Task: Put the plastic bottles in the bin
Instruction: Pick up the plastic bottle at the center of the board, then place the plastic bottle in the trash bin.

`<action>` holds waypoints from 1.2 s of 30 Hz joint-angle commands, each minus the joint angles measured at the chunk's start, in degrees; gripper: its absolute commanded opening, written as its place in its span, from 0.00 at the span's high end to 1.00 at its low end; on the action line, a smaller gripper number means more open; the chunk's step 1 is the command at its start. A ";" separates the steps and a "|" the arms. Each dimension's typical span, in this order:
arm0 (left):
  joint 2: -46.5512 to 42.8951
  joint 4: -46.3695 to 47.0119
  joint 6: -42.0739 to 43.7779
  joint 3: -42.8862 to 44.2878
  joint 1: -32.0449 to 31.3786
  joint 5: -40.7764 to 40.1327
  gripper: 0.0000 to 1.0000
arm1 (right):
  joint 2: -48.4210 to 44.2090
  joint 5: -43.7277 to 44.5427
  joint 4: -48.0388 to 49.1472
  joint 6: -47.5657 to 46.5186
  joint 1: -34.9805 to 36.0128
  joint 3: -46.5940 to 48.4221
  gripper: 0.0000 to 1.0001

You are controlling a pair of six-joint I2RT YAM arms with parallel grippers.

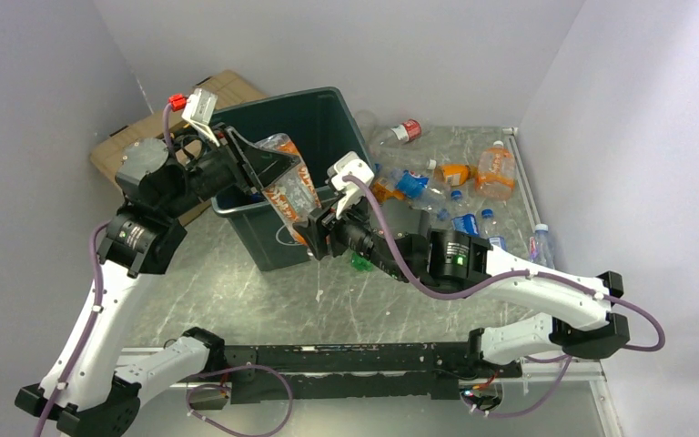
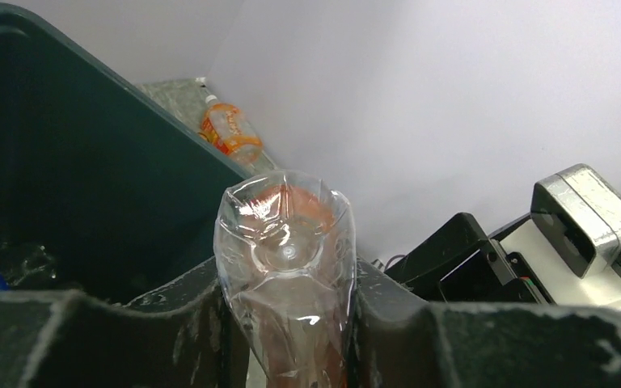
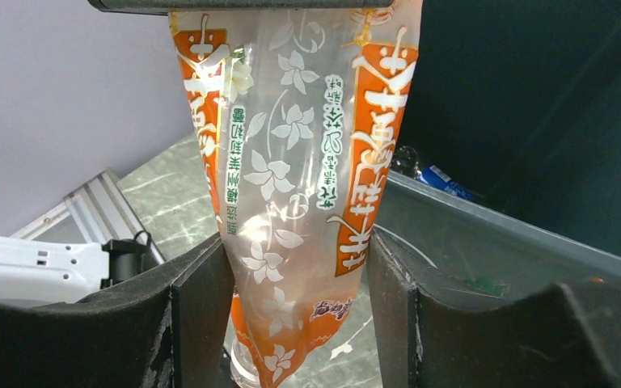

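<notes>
Top external shows the left tool [image 1: 282, 162] and the right tool [image 1: 314, 232] both clamped on one bottle [image 1: 296, 193], clear plastic with an orange flowered label. The bottle hangs slanted across the near rim of the bin [image 1: 259, 238]. Its upper end sits in the left tool over the opening, and its lower end sits in the right tool, at 5 o'clock from the upper grip. In the left wrist view both fingers press the crumpled clear end of the bottle, with the bin's dark wall at 9 o'clock. In the right wrist view the fingers squeeze the label from both sides, and the bin stands at 3 o'clock with something blue-labelled inside. The other bottles [image 1: 496, 173] lie scattered on the desk [image 1: 255, 300] at 3 o'clock from the bin. A tan case [image 1: 123, 146] lies at 9 o'clock from it
</notes>
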 commanded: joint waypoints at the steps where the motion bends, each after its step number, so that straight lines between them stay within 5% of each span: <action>1: -1.65 4.57 -0.75 -0.69 -0.22 1.12 0.69 | -1.09 2.94 0.74 -0.90 0.45 2.36 0.52; 5: -1.37 5.31 -1.70 -0.51 -0.22 1.78 0.99 | -2.15 2.83 0.65 -0.42 0.46 1.59 0.38; 8: -1.48 4.75 -1.27 -0.33 -0.22 -0.57 1.00 | -3.63 2.17 -0.21 0.45 0.46 0.92 0.14; 11: -1.98 3.48 0.72 0.49 -0.22 -6.27 1.00 | -6.62 1.21 -1.64 1.30 0.39 -0.89 0.02; 19: 1.35 5.82 7.71 8.86 -0.22 -18.74 1.00 | -22.37 -5.80 -4.34 4.87 0.40 -10.90 0.00; 29: 14.60 7.24 24.40 18.79 1.12 -38.54 1.00 | -36.23 2.74 0.51 14.31 0.37 -37.89 0.00; 36: 20.22 14.95 19.09 15.56 10.53 -32.11 1.00 | -34.86 5.36 4.64 20.56 0.26 -46.65 0.01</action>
